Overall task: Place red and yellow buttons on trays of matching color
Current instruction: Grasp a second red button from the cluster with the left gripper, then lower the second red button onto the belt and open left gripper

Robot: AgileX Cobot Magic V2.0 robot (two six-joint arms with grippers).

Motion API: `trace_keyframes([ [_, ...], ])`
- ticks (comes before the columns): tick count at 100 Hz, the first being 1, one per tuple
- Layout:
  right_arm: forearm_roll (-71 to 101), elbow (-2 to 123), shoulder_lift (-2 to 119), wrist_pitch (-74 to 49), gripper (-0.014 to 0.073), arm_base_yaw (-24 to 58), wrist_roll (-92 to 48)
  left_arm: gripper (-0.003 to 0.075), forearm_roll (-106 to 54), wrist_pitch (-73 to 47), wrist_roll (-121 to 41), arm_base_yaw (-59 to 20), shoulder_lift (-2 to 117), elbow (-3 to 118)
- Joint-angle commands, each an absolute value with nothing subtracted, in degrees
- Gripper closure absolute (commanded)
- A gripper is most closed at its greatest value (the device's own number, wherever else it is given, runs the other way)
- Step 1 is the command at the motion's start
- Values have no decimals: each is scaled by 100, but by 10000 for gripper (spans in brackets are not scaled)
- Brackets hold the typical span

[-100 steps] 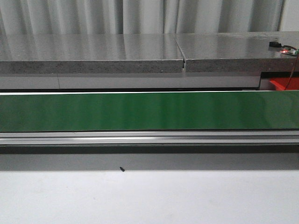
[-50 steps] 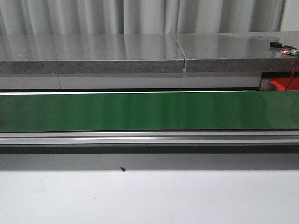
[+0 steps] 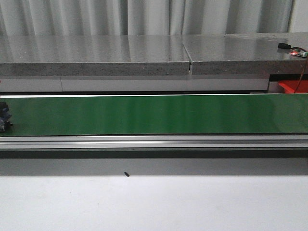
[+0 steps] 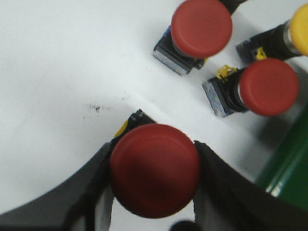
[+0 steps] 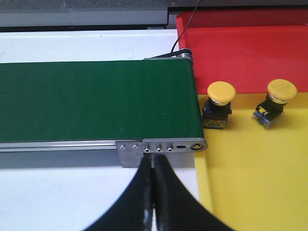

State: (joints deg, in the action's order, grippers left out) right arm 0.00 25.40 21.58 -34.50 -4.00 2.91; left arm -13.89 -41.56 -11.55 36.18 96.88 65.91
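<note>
In the left wrist view my left gripper (image 4: 154,175) is shut on a red button (image 4: 155,169), its fingers pressed against both sides of the cap. Two more red buttons (image 4: 202,28) (image 4: 268,86) and the edge of a yellow button (image 4: 301,30) lie on the white table beyond it. The right wrist view has my right gripper (image 5: 153,166) shut and empty, just before the end of the green conveyor belt (image 5: 96,101). A yellow tray (image 5: 255,168) holds two yellow buttons (image 5: 220,92) (image 5: 281,90). Behind it sits the red tray (image 5: 240,53), bare where visible.
In the front view the green belt (image 3: 154,114) runs across the whole width, with a dark bluish object (image 3: 4,115) at its far left end. A grey stone-like counter (image 3: 144,55) lies behind, and white table (image 3: 154,202) in front. A corner of the red tray (image 3: 291,86) shows at the right.
A dark bluish object has come into the front view at the far left end of the belt. Nothing else there has moved.
</note>
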Motion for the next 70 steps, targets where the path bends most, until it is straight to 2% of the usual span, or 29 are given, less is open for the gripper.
trace_keyframes([
  [1, 0, 2688, 2196, -3041, 652, -390, 294, 561, -1544, -3859, -1112, 3621, 9005, 6395],
  [38, 0, 2688, 2196, -3041, 652, -390, 294, 561, -1580, -4060, -1121, 3409, 7549, 6001],
  [70, 0, 2688, 2196, -3041, 652, -390, 294, 561, -1510, -4157, -1133, 2143, 7662, 6001],
])
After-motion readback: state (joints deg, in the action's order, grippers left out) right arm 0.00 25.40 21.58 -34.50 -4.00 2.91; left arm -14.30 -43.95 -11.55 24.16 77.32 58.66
